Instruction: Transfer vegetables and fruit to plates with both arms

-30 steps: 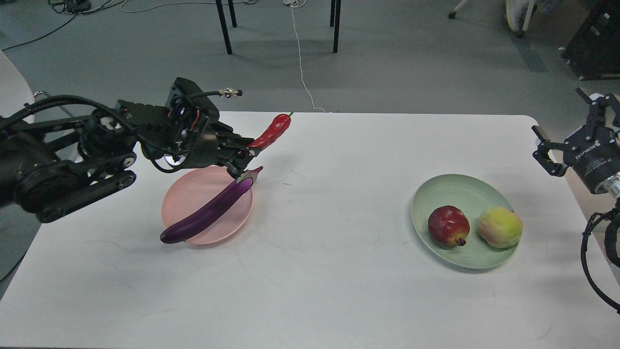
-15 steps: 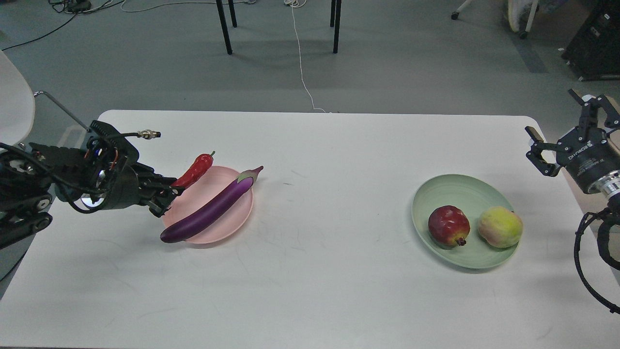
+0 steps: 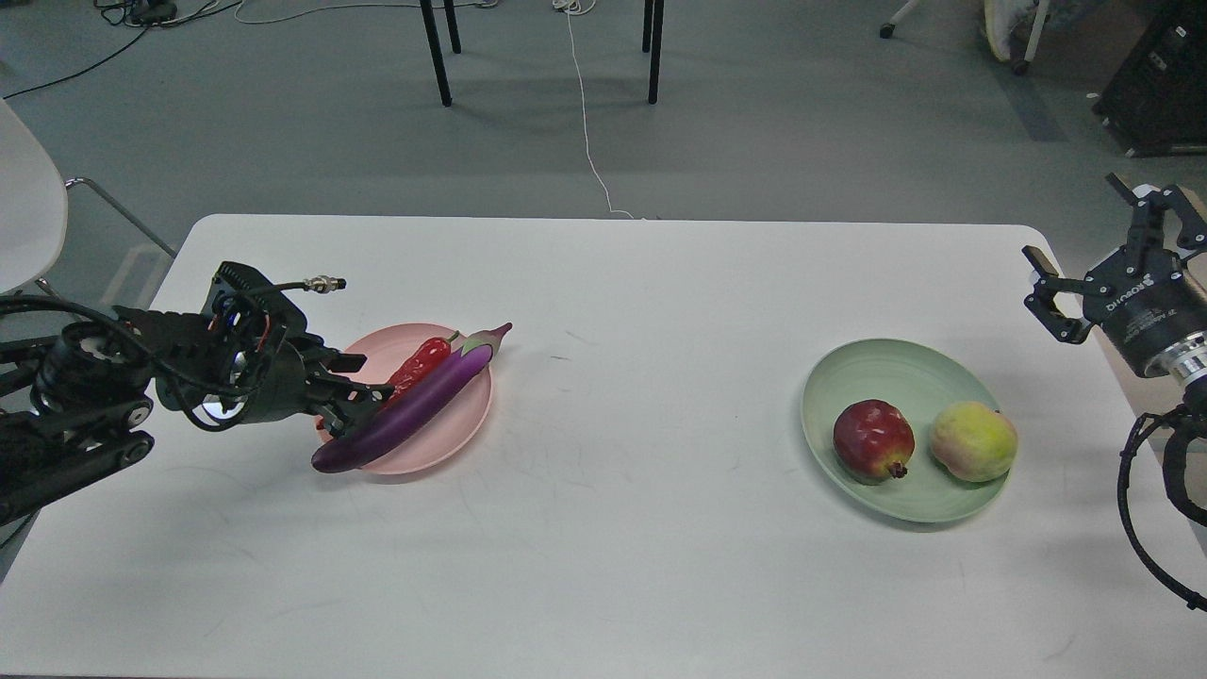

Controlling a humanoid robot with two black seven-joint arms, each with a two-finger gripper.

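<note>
The purple eggplant point(image 3: 412, 407) lies slantwise across the pink plate point(image 3: 453, 429), its lower end over the front rim. The red chili pepper point(image 3: 419, 363) lies on the plate against the eggplant's far side. My left gripper point(image 3: 363, 389) is at the plate's left rim, its fingers spread, one close to the chili's lower end. The pomegranate point(image 3: 873, 439) and the yellow-green fruit point(image 3: 973, 441) sit side by side on the green plate point(image 3: 886, 372). My right gripper point(image 3: 1084, 250) is open and empty, raised beyond the table's right edge.
The white table point(image 3: 641, 528) ends just right of the green plate. A white chair point(image 3: 28, 226) stands past the table's left corner. Black furniture legs point(image 3: 436, 52) and a white cable point(image 3: 586, 123) are on the floor behind.
My left gripper carried the chili from high behind the pink plate down to it. The chili now lies on the plate beside the eggplant, and the fingers have spread. The right arm barely moved.
</note>
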